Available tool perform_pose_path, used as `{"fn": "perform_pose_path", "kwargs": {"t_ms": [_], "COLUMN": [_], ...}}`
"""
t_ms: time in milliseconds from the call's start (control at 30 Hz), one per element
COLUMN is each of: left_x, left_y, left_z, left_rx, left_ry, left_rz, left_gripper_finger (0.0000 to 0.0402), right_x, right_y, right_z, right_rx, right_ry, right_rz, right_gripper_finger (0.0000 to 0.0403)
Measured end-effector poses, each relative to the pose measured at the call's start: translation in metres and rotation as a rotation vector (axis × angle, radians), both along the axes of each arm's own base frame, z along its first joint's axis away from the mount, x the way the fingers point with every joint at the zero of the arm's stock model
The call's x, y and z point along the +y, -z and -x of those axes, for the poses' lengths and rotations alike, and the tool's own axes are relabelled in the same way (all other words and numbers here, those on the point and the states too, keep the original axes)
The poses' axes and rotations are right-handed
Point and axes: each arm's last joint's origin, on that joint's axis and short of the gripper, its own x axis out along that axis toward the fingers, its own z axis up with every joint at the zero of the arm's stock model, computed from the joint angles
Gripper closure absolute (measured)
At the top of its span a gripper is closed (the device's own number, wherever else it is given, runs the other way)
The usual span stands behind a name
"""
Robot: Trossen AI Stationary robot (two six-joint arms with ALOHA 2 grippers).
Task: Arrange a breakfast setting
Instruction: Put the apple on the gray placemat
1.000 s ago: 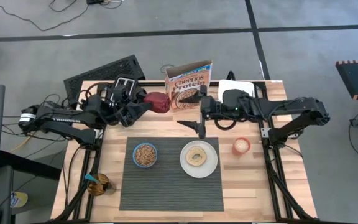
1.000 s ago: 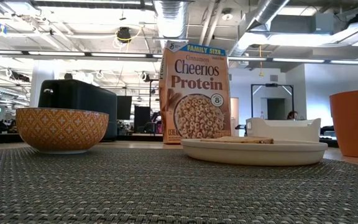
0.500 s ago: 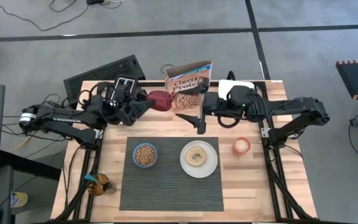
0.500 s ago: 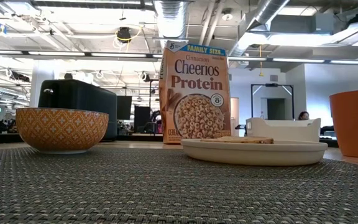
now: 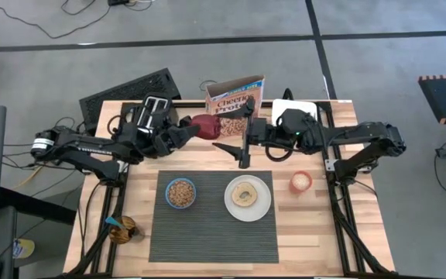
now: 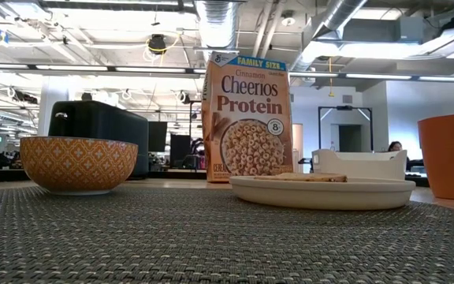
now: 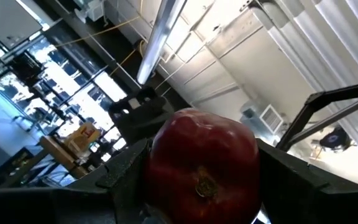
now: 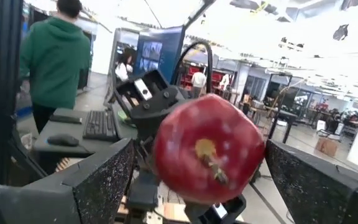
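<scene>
My left gripper [image 5: 194,129] is shut on a dark-red fruit [image 5: 203,125], an apple, held in the air over the table's far middle, in front of the cereal box [image 5: 235,104]. My right gripper [image 5: 235,139] is open and faces the fruit from the right, its fingertips just short of it. In the right wrist view the fruit [image 8: 207,149] shows stem-first between my two fingers. On the grey placemat [image 5: 211,225] sit the blue bowl [image 5: 180,192] of cereal and the white plate [image 5: 260,208] with the bagel [image 5: 246,193]. A blue-handled spoon [image 5: 115,225] stands in a cup at the near left. My left gripper pinches the fruit's two opposite sides [image 7: 160,168] between its two fingers [image 7: 126,177]. The fingers come from the table's left, slanting upward. The fruit is lifted clear of the table, its blossom end [image 7: 201,185] toward my wrist and its stem [image 8: 213,163] toward the right gripper.
A black toaster [image 5: 154,108] and a dark ribbed slab [image 5: 127,94] stand at the far left, a white lidded container [image 5: 294,105] under the right arm. An orange cup [image 5: 301,181] stands right of the plate. People move in the room beyond the table [image 8: 55,62].
My left gripper has carried the fruit a little toward the table's right, closer to the right gripper. My right gripper has tipped upward and rolled, shifting slightly toward the fruit. Both keep the same finger gap.
</scene>
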Motion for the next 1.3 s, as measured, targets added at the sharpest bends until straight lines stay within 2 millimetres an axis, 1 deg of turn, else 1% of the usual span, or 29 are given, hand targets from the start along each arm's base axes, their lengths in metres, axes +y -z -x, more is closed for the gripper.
{"fn": "perform_pose_path", "kwargs": {"t_ms": [100,267,533,633,733,967,1033,1167,1300], "left_x": [0.0,0.0,0.0,0.0,0.0,0.0,0.0,0.0,0.0], "left_y": [0.002,0.002,0.002,0.002,0.002,0.002,0.002,0.002,0.002], "left_z": [-0.002,-0.003,-0.003,-0.003,-0.003,-0.004,-0.003,-0.003,-0.003], "left_rx": [-0.002,-0.012,-0.015,-0.015,-0.014,-0.014,-0.016,-0.016,-0.018], "left_ry": [0.009,0.025,0.027,0.026,0.03,0.033,0.034,0.033,0.031], "left_rz": [0.011,0.028,0.031,0.031,0.028,0.027,0.03,0.036,0.036], "left_gripper_finger": [0.0165,0.0164,0.0164,0.0164,0.0164,0.0163,0.0163,0.0163,0.0163], "right_x": [0.001,-0.001,-0.001,-0.001,-0.001,-0.001,-0.001,-0.001,-0.001], "right_y": [0.003,0.0,-0.002,-0.001,-0.001,-0.001,0.001,0.004,0.003], "right_z": [-0.006,-0.005,-0.005,-0.005,-0.005,-0.005,-0.009,-0.012,-0.012], "right_rx": [-0.012,-0.051,-0.073,-0.066,-0.065,-0.065,-0.071,-0.066,-0.076], "right_ry": [-0.003,-0.001,-0.001,-0.001,-0.002,-0.006,-0.01,-0.015,-0.013], "right_rz": [-0.004,-0.005,-0.005,-0.007,-0.006,-0.019,-0.035,-0.058,-0.051], "right_gripper_finger": [0.0015,0.0027,0.0084,0.0096,0.0096,0.0076,0.0073,0.007,0.007]}}
